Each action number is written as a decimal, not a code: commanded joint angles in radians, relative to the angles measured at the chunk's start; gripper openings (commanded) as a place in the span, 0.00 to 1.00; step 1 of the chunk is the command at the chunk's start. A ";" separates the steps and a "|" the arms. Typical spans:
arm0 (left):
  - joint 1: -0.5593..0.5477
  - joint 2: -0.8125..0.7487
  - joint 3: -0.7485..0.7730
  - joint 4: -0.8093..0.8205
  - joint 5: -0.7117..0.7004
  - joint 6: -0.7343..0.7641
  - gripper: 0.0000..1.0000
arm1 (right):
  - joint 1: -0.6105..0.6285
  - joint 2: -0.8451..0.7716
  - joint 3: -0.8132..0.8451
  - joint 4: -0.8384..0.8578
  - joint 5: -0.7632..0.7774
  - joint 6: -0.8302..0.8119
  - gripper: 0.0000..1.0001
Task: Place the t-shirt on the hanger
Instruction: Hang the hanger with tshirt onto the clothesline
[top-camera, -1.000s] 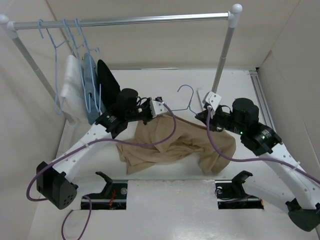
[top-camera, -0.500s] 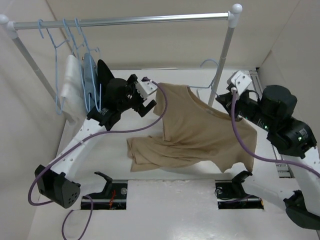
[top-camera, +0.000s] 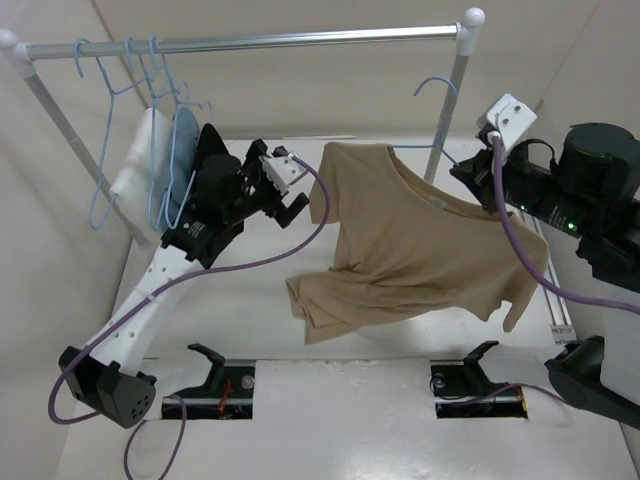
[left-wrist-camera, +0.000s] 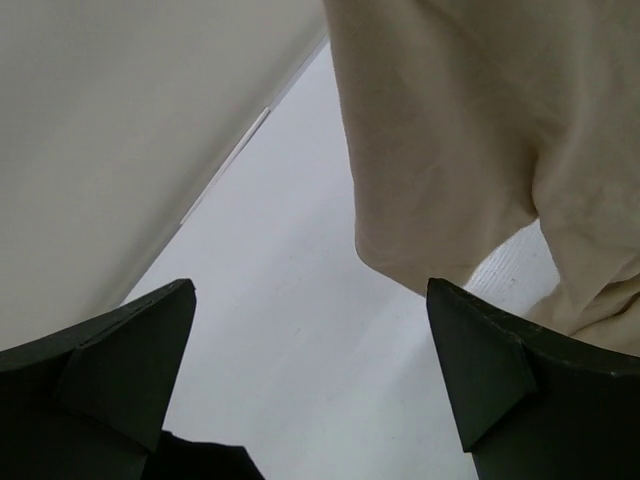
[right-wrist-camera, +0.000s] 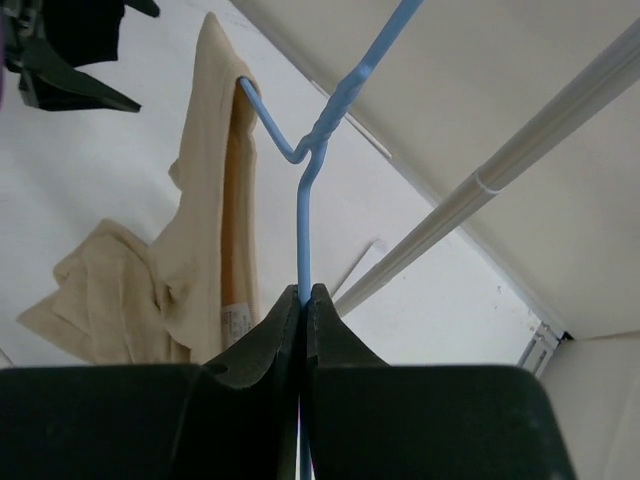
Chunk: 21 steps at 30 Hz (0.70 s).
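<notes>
The white table (top-camera: 330, 420) is carrying both arm bases at its near edge and a metal clothes rack (top-camera: 250, 42) at its far side. Near the rack's left end, white (top-camera: 140, 165), light-blue (top-camera: 183, 150) and black (top-camera: 215, 160) garments are hanging on blue hangers.

The tan t-shirt (top-camera: 420, 250) is hanging in the air over the middle of the table. Its neck and shoulders are spreading along the hanger, and its lower part is drooping in bunched folds toward the table. Whether the hem is touching the table cannot be told.

The light-blue wire hanger (right-wrist-camera: 303, 230) is sitting inside the t-shirt's collar. Its hook (top-camera: 437, 85) is rising beside the rack's right post, below the rail and not over it.

The right gripper (right-wrist-camera: 303, 292) is pinching the hanger's right shoulder beside the twisted neck, with its fingers pressing together on the wire.

The left gripper (left-wrist-camera: 310, 290) is hovering just beside the t-shirt's left shoulder edge. Its fingers are standing wide apart with nothing held between them.
</notes>
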 joint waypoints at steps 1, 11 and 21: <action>0.006 -0.015 0.017 0.099 0.031 -0.042 1.00 | 0.007 -0.003 0.130 -0.069 -0.068 -0.041 0.00; 0.030 0.040 -0.012 0.250 0.553 -0.157 0.82 | 0.007 -0.079 0.081 -0.018 -0.165 -0.051 0.00; 0.083 0.045 -0.079 0.155 0.541 -0.158 0.00 | 0.007 -0.119 0.134 -0.018 -0.034 -0.023 0.00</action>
